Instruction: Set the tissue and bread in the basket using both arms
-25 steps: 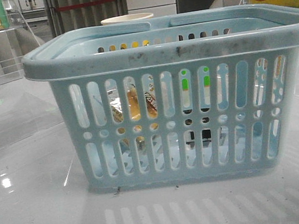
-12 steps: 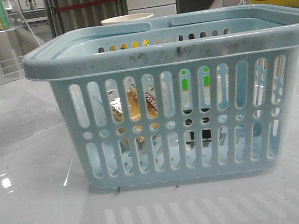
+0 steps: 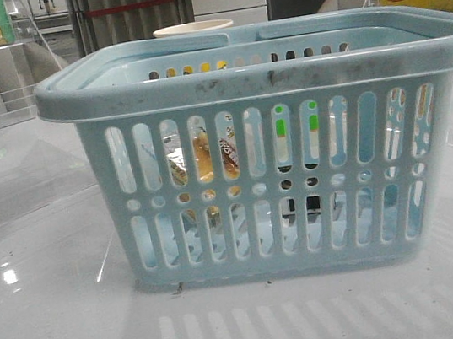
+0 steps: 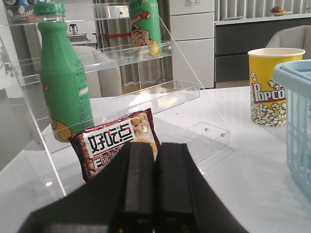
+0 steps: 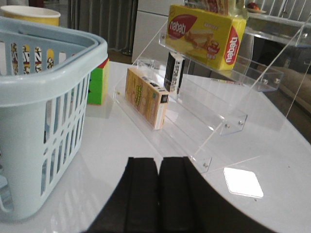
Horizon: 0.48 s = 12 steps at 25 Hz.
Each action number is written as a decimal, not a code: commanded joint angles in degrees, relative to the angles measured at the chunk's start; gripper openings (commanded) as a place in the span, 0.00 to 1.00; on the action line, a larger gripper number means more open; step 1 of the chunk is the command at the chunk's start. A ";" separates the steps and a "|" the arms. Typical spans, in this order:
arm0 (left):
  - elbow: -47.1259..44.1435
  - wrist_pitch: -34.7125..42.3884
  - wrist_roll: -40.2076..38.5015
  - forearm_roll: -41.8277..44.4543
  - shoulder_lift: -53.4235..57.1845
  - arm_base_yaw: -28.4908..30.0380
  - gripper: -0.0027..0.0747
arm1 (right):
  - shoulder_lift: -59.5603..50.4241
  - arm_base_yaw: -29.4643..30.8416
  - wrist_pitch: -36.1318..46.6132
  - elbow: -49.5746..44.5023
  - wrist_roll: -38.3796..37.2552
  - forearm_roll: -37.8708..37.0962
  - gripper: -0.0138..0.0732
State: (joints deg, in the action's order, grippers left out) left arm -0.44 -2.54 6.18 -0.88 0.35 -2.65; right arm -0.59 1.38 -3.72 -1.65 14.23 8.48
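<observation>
The pale blue basket (image 3: pixel 267 155) fills the middle of the front view. Through its front slots I see the bread (image 3: pixel 203 157), golden-tan in a clear wrapper, leaning inside at the left. A small dark low packet, the tissue (image 3: pixel 312 203), shows through the lower slots on the basket floor. The basket's edge also shows in the left wrist view (image 4: pixel 296 111) and the right wrist view (image 5: pixel 43 92). My left gripper (image 4: pixel 155 145) is shut and empty, left of the basket. My right gripper (image 5: pixel 159 161) is shut and empty, right of the basket. Neither gripper shows in the front view.
On the left, a clear shelf rack holds a green bottle (image 4: pixel 63 77), with a dark red snack packet (image 4: pixel 114 141) in front and a popcorn cup (image 4: pixel 269 87) beyond. On the right, a rack holds the nabati box (image 5: pixel 204 31), a small tan box (image 5: pixel 146 97) and a dark packet (image 5: pixel 173 73); a green cube (image 5: pixel 98 80) stands near.
</observation>
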 commanded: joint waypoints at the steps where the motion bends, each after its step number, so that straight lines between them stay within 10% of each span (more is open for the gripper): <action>1: 0.03 5.01 -0.49 -0.52 1.00 0.07 0.15 | -1.04 0.34 7.57 -0.06 -1.47 -0.55 0.23; 12: 0.03 5.01 -0.49 -0.52 1.00 0.07 0.15 | -1.04 0.34 8.22 -0.06 -11.32 -6.57 0.23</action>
State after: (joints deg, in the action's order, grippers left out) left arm -0.44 -2.54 6.18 -0.88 0.35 -2.65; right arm -0.59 1.38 -1.08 -1.65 3.32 2.61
